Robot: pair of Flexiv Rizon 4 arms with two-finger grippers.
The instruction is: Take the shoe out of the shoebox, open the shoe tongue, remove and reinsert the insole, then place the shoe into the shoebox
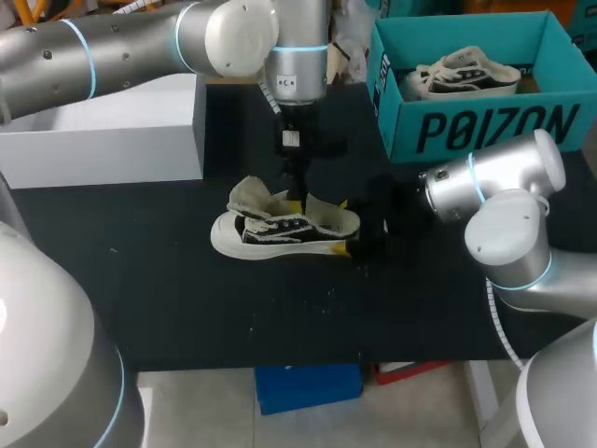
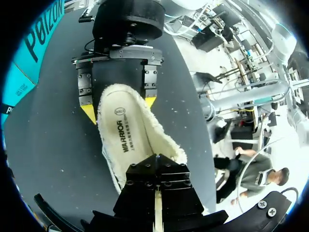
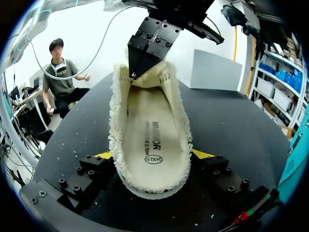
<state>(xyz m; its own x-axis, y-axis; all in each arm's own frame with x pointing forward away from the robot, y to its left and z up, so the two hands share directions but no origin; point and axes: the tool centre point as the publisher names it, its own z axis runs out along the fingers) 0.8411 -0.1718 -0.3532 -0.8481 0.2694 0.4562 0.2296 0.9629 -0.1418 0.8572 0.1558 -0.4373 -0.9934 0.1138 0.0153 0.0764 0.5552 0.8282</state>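
While the right gripper has hold of its heel, one shoe [image 1: 270, 231] sits on its sole at the middle of the black table [image 1: 187, 299]. Its long axis runs left-right across the robot, toe to the robot's left and heel to the right. The tongue is folded up and open.

The insole is inside the shoe, printed face showing. Its long axis runs from the right gripper [image 3: 153, 157] to the left gripper [image 3: 140, 67].

The right gripper comes in from the right. Its fingers [image 3: 203, 154] stand wide apart and press the heel of the shoe from both sides across its width.

The left gripper comes down from above. Its jaws are nearly closed, over the shoe.

Farther back, on the left, is one white box [image 1: 112, 140]. At the far right is one teal shoebox [image 1: 485, 131], open at the top. A second shoe [image 1: 466, 75] lies inside it, long axis left-right; I cannot tell which way its toe points.

Count: two shoes, one insole, one shoebox, one white box.
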